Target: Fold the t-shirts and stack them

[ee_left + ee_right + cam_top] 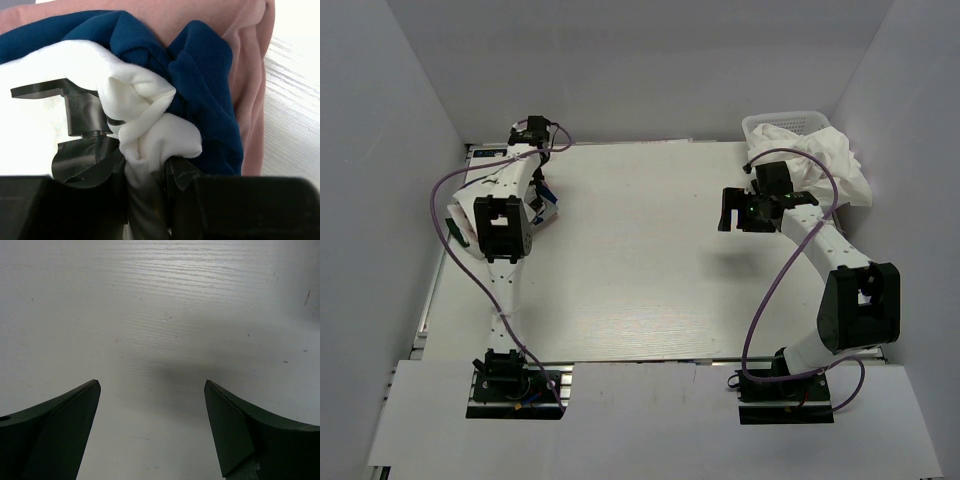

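My left gripper (145, 175) is shut on a bunched fold of a white t-shirt (145, 115). This lies on a dark blue t-shirt (205, 80), with a pink garment (250, 55) under both. In the top view the left gripper (542, 205) is at the far left of the table, and the arm hides most of this pile (550, 203). More white t-shirts (830, 165) spill out of the basket at the far right. My right gripper (728, 210) is open and empty above bare table; the right wrist view (152, 390) shows nothing between its fingers.
The white mesh basket (790, 120) stands in the far right corner. White walls enclose the table (640, 270) on the left, back and right. Purple cables loop beside both arms.
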`<state>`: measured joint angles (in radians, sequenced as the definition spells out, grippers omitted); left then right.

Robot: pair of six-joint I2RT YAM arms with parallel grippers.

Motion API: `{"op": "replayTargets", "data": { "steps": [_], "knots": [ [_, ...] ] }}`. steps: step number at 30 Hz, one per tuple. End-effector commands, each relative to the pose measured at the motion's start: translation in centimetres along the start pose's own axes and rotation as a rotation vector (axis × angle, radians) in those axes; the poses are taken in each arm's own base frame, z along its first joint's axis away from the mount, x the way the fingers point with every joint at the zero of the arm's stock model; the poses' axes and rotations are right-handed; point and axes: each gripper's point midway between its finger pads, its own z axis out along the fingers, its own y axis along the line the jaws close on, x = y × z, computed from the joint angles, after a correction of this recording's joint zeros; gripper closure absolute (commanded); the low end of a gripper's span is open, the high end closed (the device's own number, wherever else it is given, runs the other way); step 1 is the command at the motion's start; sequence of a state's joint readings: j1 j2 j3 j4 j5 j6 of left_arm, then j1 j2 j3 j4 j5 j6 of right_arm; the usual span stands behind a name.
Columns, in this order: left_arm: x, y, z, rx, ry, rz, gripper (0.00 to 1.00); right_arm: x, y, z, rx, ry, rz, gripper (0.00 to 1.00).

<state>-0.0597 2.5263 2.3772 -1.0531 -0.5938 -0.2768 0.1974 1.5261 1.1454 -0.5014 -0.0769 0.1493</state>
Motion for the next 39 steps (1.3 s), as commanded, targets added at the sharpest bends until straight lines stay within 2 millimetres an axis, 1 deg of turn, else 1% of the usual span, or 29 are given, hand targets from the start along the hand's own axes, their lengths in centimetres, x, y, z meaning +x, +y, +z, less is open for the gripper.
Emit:
{"op": "replayTargets", "data": {
  "steps": [1, 2, 3, 4, 5, 6, 7, 8, 9, 10, 12, 13, 15, 16, 18, 20, 21, 22, 25, 27, 29, 30, 31, 32, 33, 35, 36, 37, 39],
  "knots": [
    [-0.3, -0.1, -1.7, 0.083, 0.008, -0.016, 0.64, -0.8, 0.2, -1.4, 0.003, -0.038, -0.003, 0.1],
    [-1.1, 0.1, -2.4, 0.09, -0.017, -0.032, 0.59, -0.7, 0.4, -1.4, -0.003, -0.038, -0.006, 0.1],
    [-2.4, 0.6, -4.0, 0.116, -0.055, -0.048, 0.54, -0.9, 0.4, -1.6, -0.007, -0.046, -0.004, 0.1],
    [-3.1, 1.1, -5.0, 0.121, -0.074, -0.06, 0.49, -1.0, 0.4, -1.7, -0.008, -0.051, -0.004, 0.1],
    [-3.8, 1.0, -5.9, 0.156, -0.099, -0.077, 0.46, -0.9, 0.6, -1.7, -0.016, -0.05, -0.005, 0.1],
    [-4.4, 1.4, -7.0, 0.174, -0.118, -0.089, 0.34, -1.0, 0.7, -1.9, -0.017, -0.058, -0.003, 0.1],
    [-5.6, 2.2, -9.0, 0.199, -0.161, -0.115, 0.29, -1.2, 0.8, -2.0, -0.022, -0.065, -0.008, 0.1],
    [-6.0, 2.2, -9.8, 0.226, -0.18, -0.126, 0.27, -1.0, 0.7, -1.9, -0.018, -0.063, -0.005, 0.1],
    [-6.2, 2.7, -10.6, 0.228, -0.193, -0.124, 0.13, -1.2, 0.8, -2.1, -0.024, -0.073, -0.007, 0.1],
    [-7.2, 3.3, -12.2, 0.249, -0.233, -0.146, 0.08, -1.2, 0.8, -2.1, -0.024, -0.074, -0.006, 0.1],
    [-7.5, 3.9, -13.1, 0.253, -0.247, -0.154, 0.0, -1.2, 0.9, -2.3, -0.029, -0.077, -0.009, 0.1],
    [-7.6, 4.0, -13.6, 0.266, -0.253, -0.157, 0.0, -1.2, 0.9, -2.3, -0.028, -0.077, -0.007, 0.1],
    [-7.5, 4.2, -13.8, 0.267, -0.259, -0.16, 0.0, -1.2, 1.1, -2.3, -0.037, -0.077, -0.008, 0.1],
    [-6.9, 4.0, -13.3, 0.263, -0.242, -0.151, 0.0, -1.2, 1.1, -2.3, -0.037, -0.077, -0.01, 0.1],
    [-6.7, 3.9, -13.1, 0.262, -0.232, -0.158, 0.0, -1.2, 1.1, -2.3, -0.037, -0.077, -0.008, 0.1],
    [-6.1, 3.3, -12.4, 0.267, -0.209, -0.157, 0.0, -1.2, 1.0, -2.3, -0.034, -0.077, -0.008, 0.1],
    [-5.2, 2.8, -11.7, 0.269, -0.172, -0.149, 0.0, -1.1, 1.0, -2.3, -0.032, -0.076, -0.009, 0.1],
    [-4.9, 2.3, -11.1, 0.267, -0.156, -0.16, 0.0, -1.2, 0.9, -2.3, -0.027, -0.079, -0.009, 0.1],
    [-3.2, 0.8, -10.3, 0.318, -0.101, -0.16, 0.0, -1.1, 0.7, -2.2, -0.015, -0.074, -0.008, 0.1],
    [-1.7, 0.1, -9.1, 0.317, -0.058, -0.155, 0.0, -0.9, 0.6, -2.2, -0.015, -0.064, -0.009, 0.1],
    [-1.6, -0.5, -8.7, 0.33, -0.055, -0.176, 0.0, -0.8, 0.4, -2.2, -0.006, -0.061, -0.008, 0.1],
    [-0.8, -1.1, -8.0, 0.337, -0.036, -0.167, 0.0, -0.7, 0.4, -2.2, -0.002, -0.058, -0.004, 0.1],
    [-1.1, -1.5, -7.6, 0.341, -0.047, -0.173, 0.0, -0.6, 0.3, -2.2, 0.001, -0.058, -0.007, 0.1],
    [-0.9, -1.8, -7.3, 0.35, -0.036, -0.168, 0.0, -0.5, 0.3, -2.2, 0.003, -0.057, -0.007, 0.1],
    [-1.2, -2.7, -7.1, 0.359, -0.047, -0.165, 0.0, -0.3, 0.2, -2.2, 0.003, -0.053, -0.005, 0.1],
    [-1.6, -3.2, -6.8, 0.37, -0.054, -0.169, 0.0, -0.2, 0.5, -2.1, -0.007, -0.049, -0.009, 0.1],
    [-2.2, -3.3, -7.2, 0.384, -0.067, -0.175, 0.0, -0.1, 0.5, -2.0, -0.012, -0.046, -0.004, 0.1],
    [-2.1, -3.6, -6.7, 0.382, -0.061, -0.172, 0.0, -0.2, 0.5, -2.0, -0.014, -0.045, 0.0, 0.1],
    [-2.6, -3.9, -7.4, 0.393, -0.078, -0.173, 0.0, -0.1, 0.6, -2.1, -0.015, -0.042, 0.001, 0.1]
  ]
}}
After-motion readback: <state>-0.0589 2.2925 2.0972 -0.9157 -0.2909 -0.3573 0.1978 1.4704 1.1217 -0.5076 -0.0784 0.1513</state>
